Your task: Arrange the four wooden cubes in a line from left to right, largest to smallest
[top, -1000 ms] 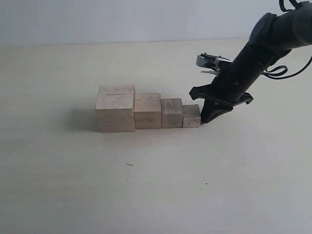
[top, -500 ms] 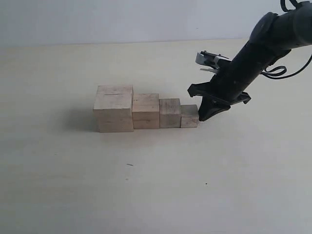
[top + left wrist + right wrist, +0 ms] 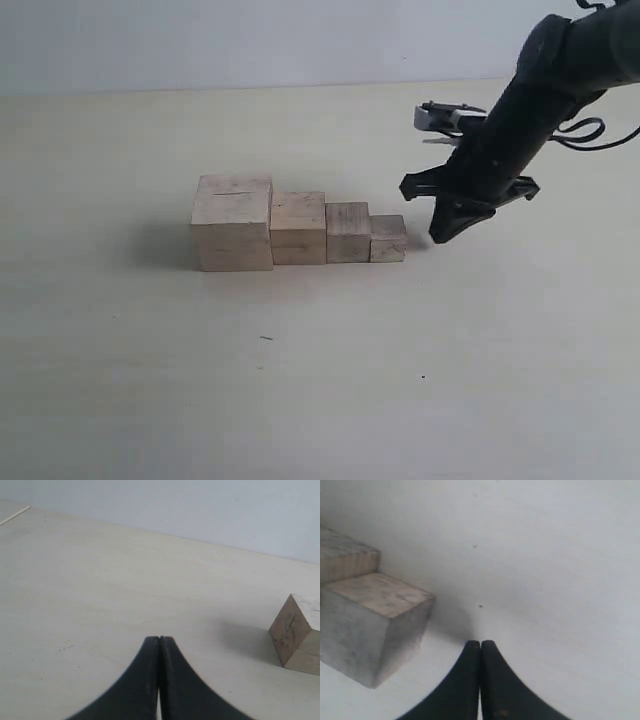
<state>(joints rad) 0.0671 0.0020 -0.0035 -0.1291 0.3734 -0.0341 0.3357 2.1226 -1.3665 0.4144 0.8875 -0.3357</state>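
Looking like the last step is basically done: on the table [image 3: 300,380] the four wooden cubes [image 3: 310,235] are lined up touching, with largest cube [image 3: 233,225], second cube [image 3: 299,228], third cube [image 3: 348,233] and smallest cube [image 3: 388,239] stepping down left to right. The right gripper [image 3: 441,236] is held just beside the smallest, clear of it, jaws pressed together on nothing. Only a clean retreat seems needed, with nothing nudged. Counted: four cubes and two grippers. The left gripper [image 3: 159,640] is closed up empty too.
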